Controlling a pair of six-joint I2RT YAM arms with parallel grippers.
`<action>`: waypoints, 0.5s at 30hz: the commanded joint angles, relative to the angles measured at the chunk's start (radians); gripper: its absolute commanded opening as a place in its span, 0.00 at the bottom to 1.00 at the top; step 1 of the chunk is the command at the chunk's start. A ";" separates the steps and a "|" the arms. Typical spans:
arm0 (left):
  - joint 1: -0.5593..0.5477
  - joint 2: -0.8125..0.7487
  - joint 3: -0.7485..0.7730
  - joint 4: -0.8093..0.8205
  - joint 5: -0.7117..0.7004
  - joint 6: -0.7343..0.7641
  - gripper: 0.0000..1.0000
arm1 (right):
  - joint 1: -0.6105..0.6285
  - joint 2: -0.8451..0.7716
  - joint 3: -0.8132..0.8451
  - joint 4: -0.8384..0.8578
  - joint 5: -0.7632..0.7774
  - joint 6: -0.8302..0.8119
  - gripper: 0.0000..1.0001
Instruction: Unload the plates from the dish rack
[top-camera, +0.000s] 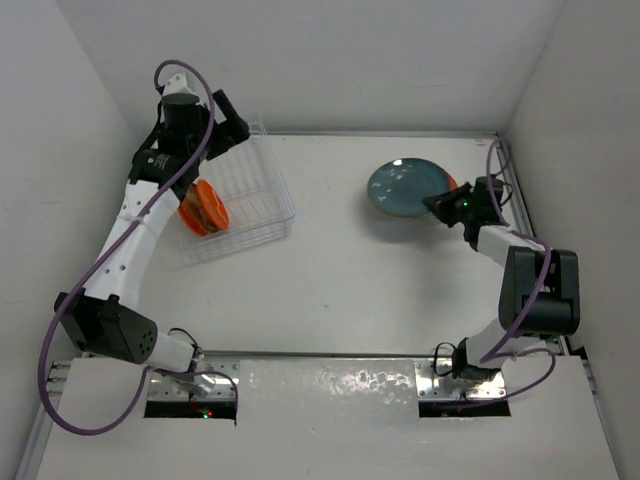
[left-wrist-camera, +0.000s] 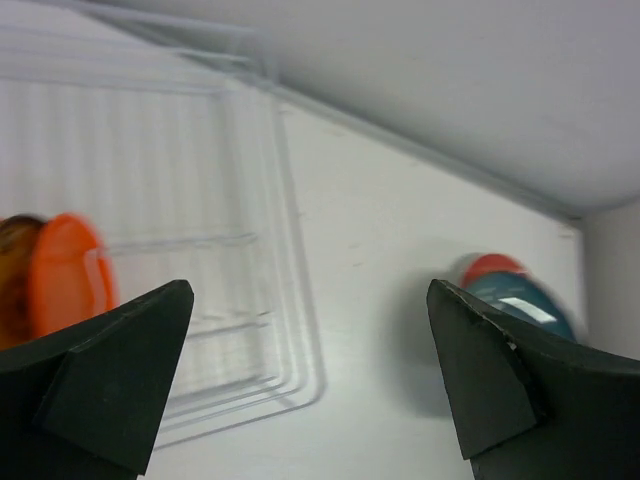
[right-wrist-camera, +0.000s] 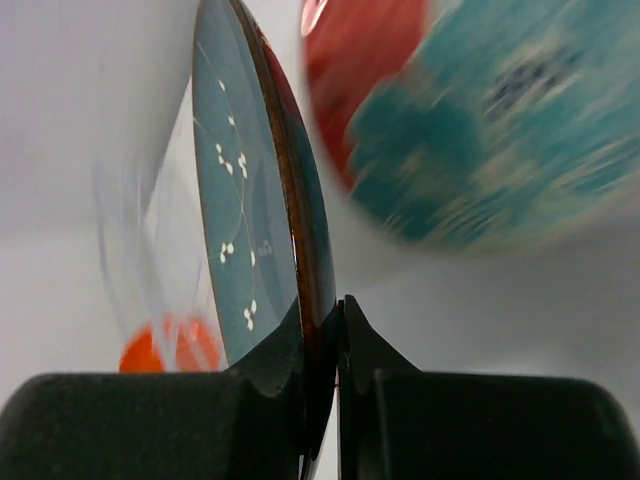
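The clear dish rack (top-camera: 262, 180) stands at the far left; it also shows in the left wrist view (left-wrist-camera: 200, 190). Orange plates (top-camera: 205, 207) stand on edge in its near-left part, and appear in the left wrist view (left-wrist-camera: 62, 278). My left gripper (top-camera: 228, 128) is open and empty above the rack's far side, jaws wide apart (left-wrist-camera: 310, 380). My right gripper (top-camera: 445, 203) is shut on the rim of the dark teal plate (top-camera: 403, 187), seen edge-on in the right wrist view (right-wrist-camera: 250, 200). A blurred red-and-teal round surface (right-wrist-camera: 470, 120) lies just behind it.
White walls close the table on the left, back and right. A red sliver (top-camera: 452, 183) shows beside the teal plate near the right wall. The white table (top-camera: 340, 280) stretches between the rack and the right arm.
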 joint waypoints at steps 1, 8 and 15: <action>0.016 -0.038 -0.049 -0.181 -0.145 0.132 1.00 | -0.078 -0.037 0.069 0.236 0.054 0.051 0.00; 0.027 -0.061 -0.114 -0.213 -0.151 0.170 1.00 | -0.117 0.101 0.100 0.240 0.085 0.038 0.00; 0.035 -0.010 -0.044 -0.339 -0.231 0.189 1.00 | -0.123 0.246 0.192 0.193 0.096 -0.010 0.06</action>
